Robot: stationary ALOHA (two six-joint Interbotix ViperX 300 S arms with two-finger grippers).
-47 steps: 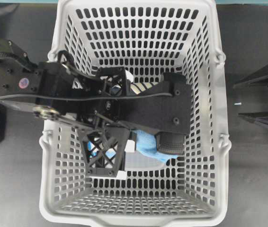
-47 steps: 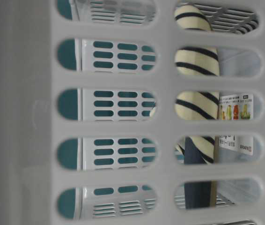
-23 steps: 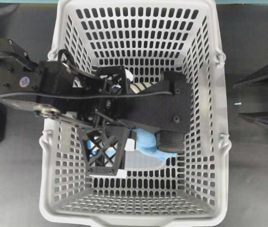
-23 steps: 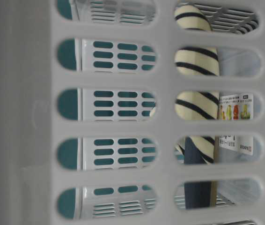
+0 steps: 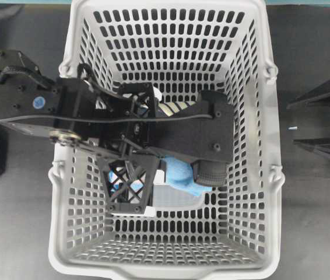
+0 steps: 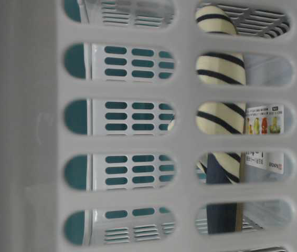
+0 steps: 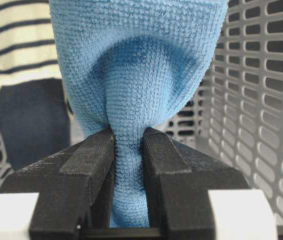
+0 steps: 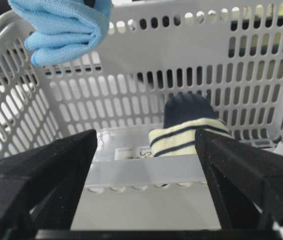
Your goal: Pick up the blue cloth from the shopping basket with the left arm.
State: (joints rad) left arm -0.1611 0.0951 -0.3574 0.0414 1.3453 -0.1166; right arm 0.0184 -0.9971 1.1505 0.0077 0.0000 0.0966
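1. The left gripper (image 7: 128,175) is clenched on the blue cloth (image 7: 136,75); in the left wrist view both dark fingers (image 7: 89,170) press a narrow pinched neck of the fabric between them
2. Beyond the fingertips the cloth widens into a broad bunched fold, filling the upper middle of that view
3. From overhead, the left arm (image 5: 42,108) reaches in over the left rim of the shopping basket (image 5: 171,17), and the cloth (image 5: 182,175) shows as a light blue patch just below the black plates, near the basket's middle
4. In the right wrist view the cloth (image 8: 64,27) hangs folded in the upper left, clear of the basket floor and well above the items lying there
5. The rolled navy and cream-striped fabric (image 8: 186,127) sits lower in the basket, apart from the cloth, beside a pale flat package (image 8: 131,170)
6. The right gripper (image 8: 146,150) stands spread wide with nothing between its fingers, apart from the cloth
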